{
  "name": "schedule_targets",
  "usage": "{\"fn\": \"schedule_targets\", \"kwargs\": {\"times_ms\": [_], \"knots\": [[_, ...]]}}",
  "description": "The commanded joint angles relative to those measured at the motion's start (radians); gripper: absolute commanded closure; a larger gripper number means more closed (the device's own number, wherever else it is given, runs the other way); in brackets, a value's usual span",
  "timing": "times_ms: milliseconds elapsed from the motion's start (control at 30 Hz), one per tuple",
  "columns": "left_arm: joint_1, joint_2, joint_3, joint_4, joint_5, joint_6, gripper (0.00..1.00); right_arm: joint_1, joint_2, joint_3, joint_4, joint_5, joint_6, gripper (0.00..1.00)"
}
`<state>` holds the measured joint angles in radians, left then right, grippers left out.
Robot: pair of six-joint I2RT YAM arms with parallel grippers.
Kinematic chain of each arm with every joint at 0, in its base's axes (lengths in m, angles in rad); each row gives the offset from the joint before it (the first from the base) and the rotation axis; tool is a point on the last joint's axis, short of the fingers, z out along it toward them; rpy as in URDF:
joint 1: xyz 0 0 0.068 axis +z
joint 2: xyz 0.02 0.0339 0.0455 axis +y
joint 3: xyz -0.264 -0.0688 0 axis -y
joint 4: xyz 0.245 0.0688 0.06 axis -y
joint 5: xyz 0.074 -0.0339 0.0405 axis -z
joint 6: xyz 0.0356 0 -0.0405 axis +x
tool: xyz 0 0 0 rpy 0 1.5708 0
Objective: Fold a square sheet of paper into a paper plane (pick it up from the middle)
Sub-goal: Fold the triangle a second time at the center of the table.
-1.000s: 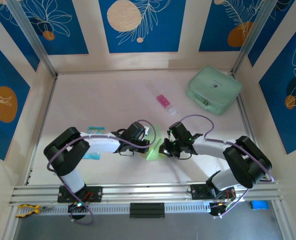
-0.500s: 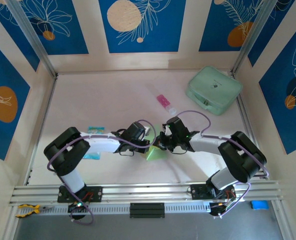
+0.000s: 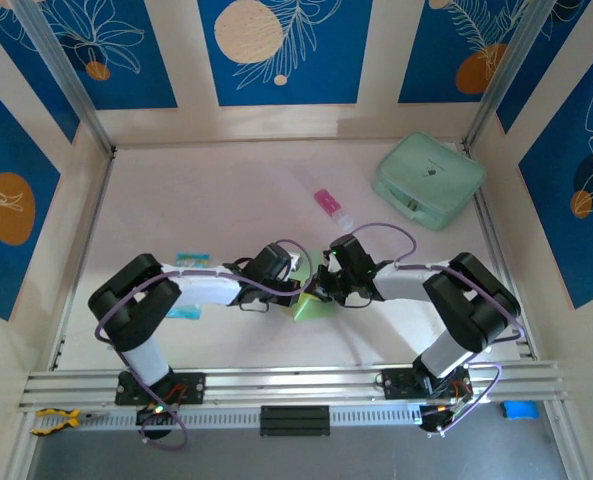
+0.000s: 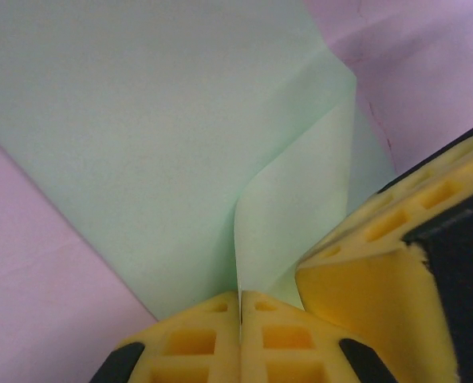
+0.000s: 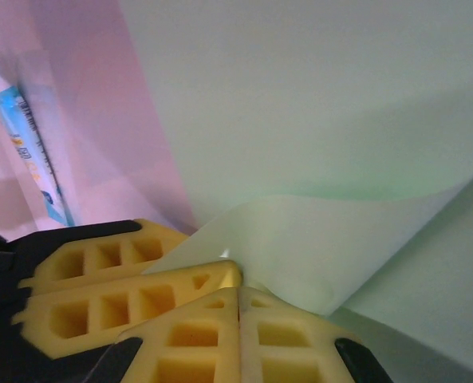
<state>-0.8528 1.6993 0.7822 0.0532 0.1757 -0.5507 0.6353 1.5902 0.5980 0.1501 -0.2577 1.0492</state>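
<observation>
Pale green and thin, the sheet of paper (image 4: 140, 120) wants a gentle fold. Both grippers should carry the raised corner across together, low and level, then press the crease flat without dragging the sheet over the table (image 3: 226, 200). The left gripper (image 4: 240, 297) is clamped on that curled corner, which rises from its tips toward twelve o'clock. The right gripper (image 5: 238, 289) is pressed together on the same flap, which spreads toward two o'clock, though how deep its bite goes is hard to tell. The sheet lies near the table's middle, slightly toward six o'clock.
</observation>
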Motion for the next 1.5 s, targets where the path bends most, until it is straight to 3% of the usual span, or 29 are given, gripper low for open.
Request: {"fn": "schedule_targets", "kwargs": {"times_ms": [0, 467, 900, 1100, 1233, 1467], "knots": [[0.007, 0.042, 0.006, -0.044, 0.021, 0.003, 0.94, 0.001, 0.019, -0.031, -0.011, 0.013, -0.002, 0.98], [0.007, 0.054, 0.02, -0.077, 0.021, 0.008, 0.94, -0.037, -0.05, -0.001, -0.007, -0.009, -0.02, 0.97], [0.008, 0.052, 0.023, -0.096, 0.012, 0.014, 0.94, -0.088, 0.036, -0.08, 0.05, 0.02, -0.024, 0.97], [0.008, 0.047, 0.023, -0.105, 0.013, 0.024, 0.94, -0.143, -0.03, -0.075, 0.06, -0.072, -0.036, 0.97], [0.008, 0.05, 0.027, -0.109, 0.01, 0.027, 0.94, -0.167, -0.087, -0.049, 0.001, -0.061, -0.075, 0.97], [0.008, 0.045, 0.034, -0.117, 0.015, 0.026, 0.94, -0.196, -0.001, -0.064, 0.082, -0.109, -0.08, 0.96]]}}
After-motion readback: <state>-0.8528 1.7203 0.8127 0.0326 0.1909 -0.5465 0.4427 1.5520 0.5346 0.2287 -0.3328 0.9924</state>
